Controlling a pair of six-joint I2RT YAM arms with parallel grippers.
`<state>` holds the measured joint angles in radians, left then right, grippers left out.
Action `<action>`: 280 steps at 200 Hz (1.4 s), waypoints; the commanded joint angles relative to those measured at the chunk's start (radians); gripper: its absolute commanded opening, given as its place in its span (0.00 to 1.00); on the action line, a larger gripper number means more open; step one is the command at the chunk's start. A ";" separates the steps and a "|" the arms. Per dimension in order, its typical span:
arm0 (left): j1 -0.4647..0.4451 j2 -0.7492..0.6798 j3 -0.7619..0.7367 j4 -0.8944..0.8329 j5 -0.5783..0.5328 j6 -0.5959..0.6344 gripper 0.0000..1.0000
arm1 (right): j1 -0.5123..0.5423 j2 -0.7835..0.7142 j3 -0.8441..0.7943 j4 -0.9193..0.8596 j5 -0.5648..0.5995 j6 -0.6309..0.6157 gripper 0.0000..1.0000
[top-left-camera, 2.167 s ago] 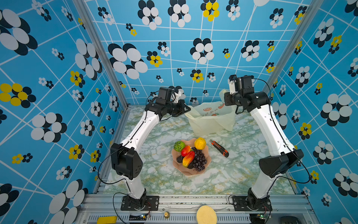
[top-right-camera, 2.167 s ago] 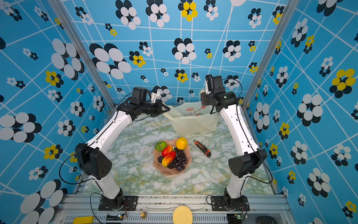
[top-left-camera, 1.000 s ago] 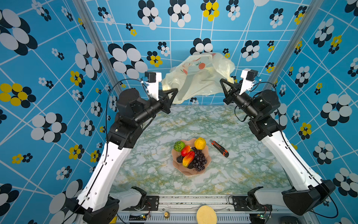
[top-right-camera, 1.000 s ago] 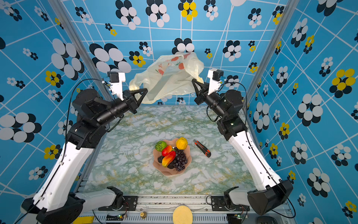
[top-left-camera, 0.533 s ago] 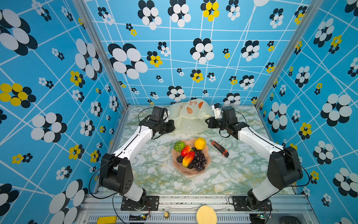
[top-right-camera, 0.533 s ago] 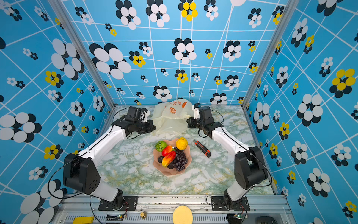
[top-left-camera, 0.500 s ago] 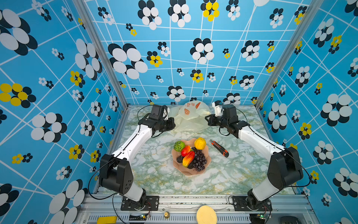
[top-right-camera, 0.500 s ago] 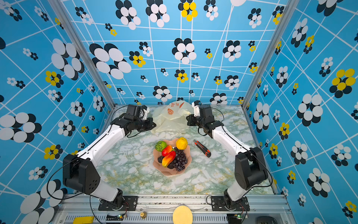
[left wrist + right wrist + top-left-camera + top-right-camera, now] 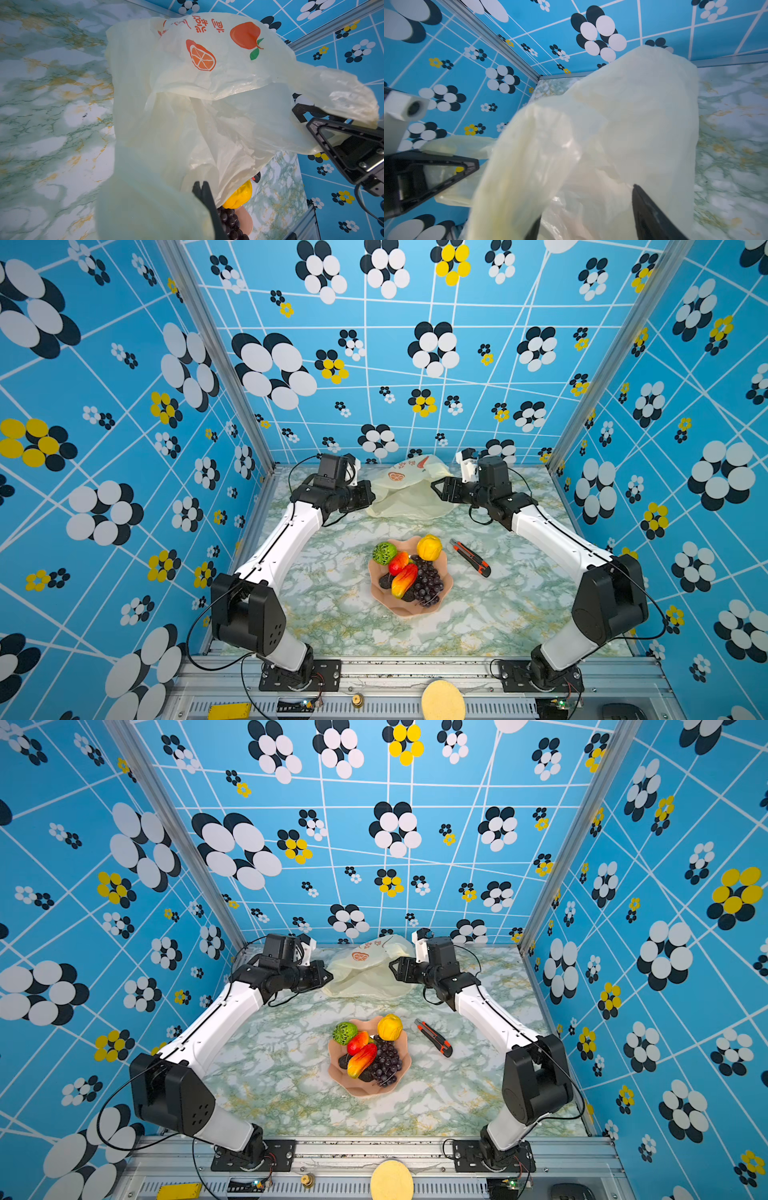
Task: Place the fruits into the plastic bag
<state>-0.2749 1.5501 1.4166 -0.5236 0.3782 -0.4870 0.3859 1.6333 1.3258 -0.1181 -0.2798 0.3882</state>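
Note:
The plastic bag (image 9: 409, 495) (image 9: 368, 975) lies crumpled on the far part of the marble table, cream with orange fruit prints (image 9: 200, 55). My left gripper (image 9: 370, 499) (image 9: 200, 187) is shut on the bag's film at its left side. At the bag's right side my right gripper (image 9: 436, 489) (image 9: 587, 209) stands open, with loose film draped between its spread fingers (image 9: 645, 209). The fruits sit in a pink dish (image 9: 415, 612) at mid-table: a lemon (image 9: 429, 546), green ball (image 9: 384, 552), strawberry (image 9: 397, 562), mango (image 9: 404, 580) and grapes (image 9: 428, 583).
A red-and-black utility knife (image 9: 471, 558) (image 9: 434, 1038) lies just right of the dish. Blue flowered walls close in the table on three sides. Both arms reach in from the front corners towards the back wall.
The bag, held high between both grippers a second ago, has come down onto the back of the table. My right gripper has opened and released the bag; the left stays shut.

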 commanded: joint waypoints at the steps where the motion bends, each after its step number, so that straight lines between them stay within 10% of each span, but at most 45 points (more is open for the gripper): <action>1: 0.004 -0.012 0.007 -0.013 0.026 -0.005 0.00 | -0.001 -0.029 0.045 -0.161 0.126 -0.140 0.77; 154: 0.003 -0.005 0.040 -0.056 0.008 0.019 0.00 | -0.001 -0.015 0.235 -0.345 0.180 -0.277 0.78; 185: 0.002 -0.002 0.048 -0.073 0.010 0.031 0.00 | -0.002 -0.029 0.234 -0.316 0.150 -0.241 0.61; 225: 0.000 -0.008 0.061 -0.100 0.002 0.046 0.00 | 0.001 -0.046 0.226 -0.263 0.074 -0.189 0.04; 280: -0.042 0.002 0.192 -0.249 -0.014 0.100 0.00 | 0.001 -0.138 0.187 -0.218 0.099 -0.104 0.00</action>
<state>-0.2806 1.5501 1.4990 -0.6643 0.3874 -0.4438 0.3859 1.5539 1.5284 -0.3794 -0.1696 0.2161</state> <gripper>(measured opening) 0.045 0.050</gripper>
